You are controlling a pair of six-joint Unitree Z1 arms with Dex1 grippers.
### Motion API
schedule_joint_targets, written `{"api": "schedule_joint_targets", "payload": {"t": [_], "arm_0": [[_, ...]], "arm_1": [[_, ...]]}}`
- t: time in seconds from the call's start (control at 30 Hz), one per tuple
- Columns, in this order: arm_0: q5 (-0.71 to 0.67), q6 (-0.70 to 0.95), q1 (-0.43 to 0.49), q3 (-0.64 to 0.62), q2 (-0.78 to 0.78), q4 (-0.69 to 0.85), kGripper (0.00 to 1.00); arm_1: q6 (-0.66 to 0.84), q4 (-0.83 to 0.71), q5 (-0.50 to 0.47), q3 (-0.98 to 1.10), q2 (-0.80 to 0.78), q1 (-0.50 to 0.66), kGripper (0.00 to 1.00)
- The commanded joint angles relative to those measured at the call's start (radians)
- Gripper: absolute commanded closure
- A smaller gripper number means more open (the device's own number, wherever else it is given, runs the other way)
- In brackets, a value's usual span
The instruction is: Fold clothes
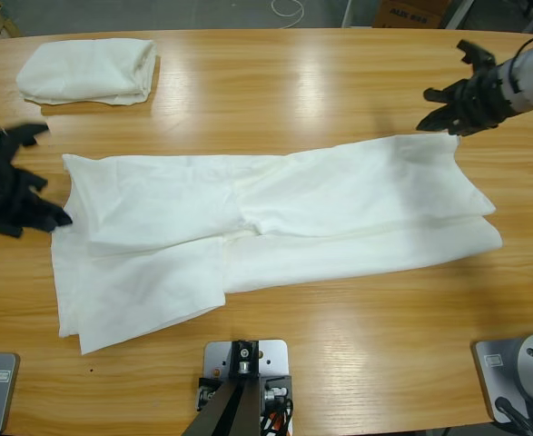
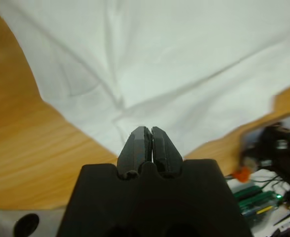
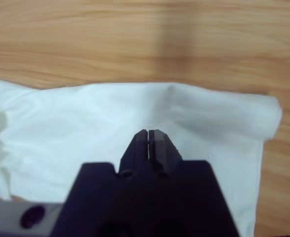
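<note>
A white T-shirt (image 1: 275, 213) lies spread lengthwise across the middle of the table, partly folded over itself, with a loose flap at its lower left. My left gripper (image 1: 55, 216) hovers at the shirt's left edge, jaws shut and empty; in the left wrist view the left gripper (image 2: 147, 130) points at the shirt (image 2: 174, 59) near its border. My right gripper (image 1: 446, 113) hangs just above the shirt's upper right corner. It is shut on nothing, and the right gripper (image 3: 148, 132) shows over the white cloth (image 3: 75, 123). A second white shirt (image 1: 89, 70) lies folded at the far left.
Bare wooden table (image 1: 339, 82) runs along the far side between the folded shirt and the right arm, and more of it along the near edge. An electronics board with green parts (image 2: 256, 197) shows past the table edge in the left wrist view.
</note>
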Motion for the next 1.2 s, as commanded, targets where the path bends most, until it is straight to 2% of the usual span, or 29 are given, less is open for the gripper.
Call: {"api": "schedule_joint_targets", "payload": {"t": [0.03,0.17,0.33,0.63,1.07,1.2], "arm_0": [[0.014,-0.001,-0.058,-0.049,0.163,-0.185,1.000],[0.019,-0.010,-0.111,-0.039,0.287,-0.264,1.000],[0.023,-0.047,-0.170,0.006,0.342,-0.291,1.000],[0.033,-0.061,-0.173,0.050,0.405,-0.337,1.000],[0.027,-0.102,-0.214,0.207,0.380,-0.412,1.000],[0.033,-0.102,-0.213,0.247,0.362,-0.425,1.000]], "arm_1": [[0.020,0.004,-0.031,0.030,0.084,-0.082,1.000],[0.007,-0.032,-0.055,0.032,0.133,-0.109,1.000],[0.007,-0.046,-0.096,0.027,0.178,-0.130,1.000],[0.007,-0.085,-0.189,0.028,0.226,-0.132,1.000],[0.025,-0.126,-0.190,0.011,0.320,-0.179,1.000],[0.074,-0.102,-0.179,0.012,0.249,-0.213,0.984]]}}
